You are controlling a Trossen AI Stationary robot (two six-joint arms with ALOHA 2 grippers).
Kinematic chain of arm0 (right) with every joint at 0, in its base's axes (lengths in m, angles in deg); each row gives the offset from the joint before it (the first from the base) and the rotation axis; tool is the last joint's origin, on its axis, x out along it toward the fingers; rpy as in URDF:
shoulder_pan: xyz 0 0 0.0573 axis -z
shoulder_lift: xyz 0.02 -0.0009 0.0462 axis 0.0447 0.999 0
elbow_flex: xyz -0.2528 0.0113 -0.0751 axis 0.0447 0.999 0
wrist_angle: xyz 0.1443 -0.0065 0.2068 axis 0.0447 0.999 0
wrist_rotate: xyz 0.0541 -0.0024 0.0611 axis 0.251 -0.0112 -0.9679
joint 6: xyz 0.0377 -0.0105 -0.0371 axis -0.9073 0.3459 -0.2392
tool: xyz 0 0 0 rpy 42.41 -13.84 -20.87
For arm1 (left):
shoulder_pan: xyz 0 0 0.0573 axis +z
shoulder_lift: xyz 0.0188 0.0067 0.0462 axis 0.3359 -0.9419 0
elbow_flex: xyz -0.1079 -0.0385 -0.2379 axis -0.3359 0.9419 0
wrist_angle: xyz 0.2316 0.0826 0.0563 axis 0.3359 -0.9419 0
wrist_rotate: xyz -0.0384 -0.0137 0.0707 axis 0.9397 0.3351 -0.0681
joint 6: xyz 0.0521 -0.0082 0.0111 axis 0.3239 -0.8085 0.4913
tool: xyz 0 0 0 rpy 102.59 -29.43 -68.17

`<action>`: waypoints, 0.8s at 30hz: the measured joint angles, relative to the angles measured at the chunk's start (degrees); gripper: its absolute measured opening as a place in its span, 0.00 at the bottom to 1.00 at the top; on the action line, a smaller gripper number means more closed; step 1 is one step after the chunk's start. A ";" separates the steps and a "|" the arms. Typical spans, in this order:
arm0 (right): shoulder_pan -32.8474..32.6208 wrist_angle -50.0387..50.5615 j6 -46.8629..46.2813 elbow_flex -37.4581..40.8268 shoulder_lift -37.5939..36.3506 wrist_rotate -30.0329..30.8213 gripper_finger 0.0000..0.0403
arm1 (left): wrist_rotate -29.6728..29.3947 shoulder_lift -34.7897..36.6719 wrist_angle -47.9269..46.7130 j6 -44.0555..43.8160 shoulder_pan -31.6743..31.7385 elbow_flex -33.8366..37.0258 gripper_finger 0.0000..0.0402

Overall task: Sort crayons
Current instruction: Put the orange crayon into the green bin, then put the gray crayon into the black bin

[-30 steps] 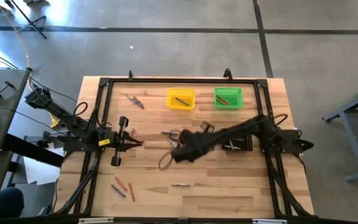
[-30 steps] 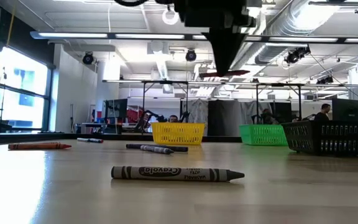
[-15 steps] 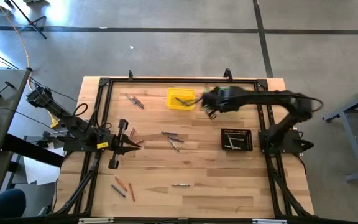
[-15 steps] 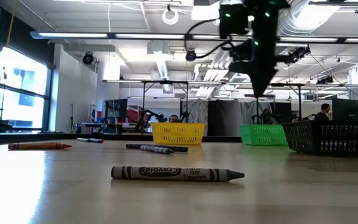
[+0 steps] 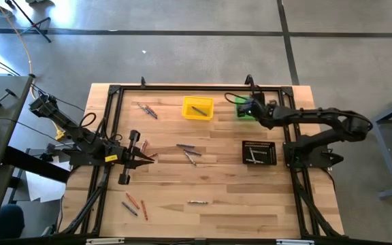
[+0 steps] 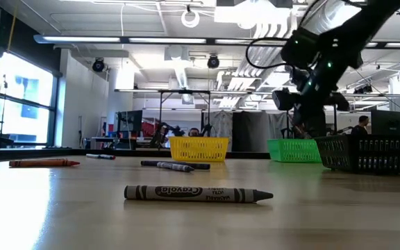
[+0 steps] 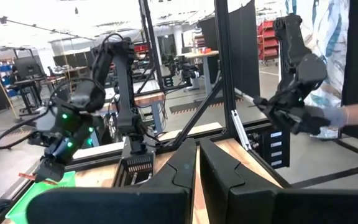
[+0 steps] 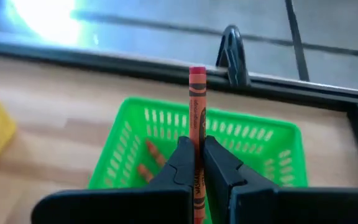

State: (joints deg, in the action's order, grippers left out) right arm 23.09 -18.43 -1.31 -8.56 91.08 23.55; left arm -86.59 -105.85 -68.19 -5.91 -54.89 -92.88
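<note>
My right gripper (image 5: 245,107) is shut on an orange-red crayon (image 8: 197,106) above the green bin (image 8: 253,146), which holds two orange crayons (image 8: 148,158). In the low view it (image 6: 316,128) hangs over the green bin (image 6: 294,150). My left gripper (image 5: 148,156) is shut and empty high over the table's left. Loose crayons lie at the far left (image 5: 148,109), in the middle (image 5: 188,153), at the near left (image 5: 135,204) and near the front (image 5: 196,202). A grey crayon (image 6: 198,194) lies closest in the low view. My right gripper pinches the crayon's wrapped body (image 8: 197,149) between its two fingers, which lie across it. The crayon's far half sticks out past the fingertips to its free end (image 8: 197,73). The fingers slant down from the table's right. The crayon is lifted clear above the green bin.
The yellow bin (image 5: 197,107) with a crayon stands left of the green bin. A black ribbed tray (image 5: 258,153) holds pale crayons at the right. A black frame (image 5: 114,92) rims the table. A person's gloved hand (image 7: 344,115) shows beyond the table.
My right gripper has swung from over the table's middle with the orange-red crayon toward the far edge, past the yellow bin, then toward the right edge until over the green bin.
</note>
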 joint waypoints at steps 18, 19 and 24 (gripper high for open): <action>-0.02 -15.47 -3.87 8.76 0.10 9.13 0.06 | -0.02 0.00 -0.05 1.05 -0.02 -0.02 0.02; -0.02 -15.47 -3.87 8.76 0.10 8.90 0.08 | -0.02 0.00 -0.07 1.05 -0.02 -0.01 0.02; -0.02 -15.50 -3.87 8.76 0.10 7.71 0.19 | -0.02 0.00 -0.95 1.03 -0.02 -0.02 0.02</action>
State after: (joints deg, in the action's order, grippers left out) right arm 23.06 -33.93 -5.19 0.20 91.17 31.26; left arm -86.61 -105.85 -69.15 -4.88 -54.92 -92.89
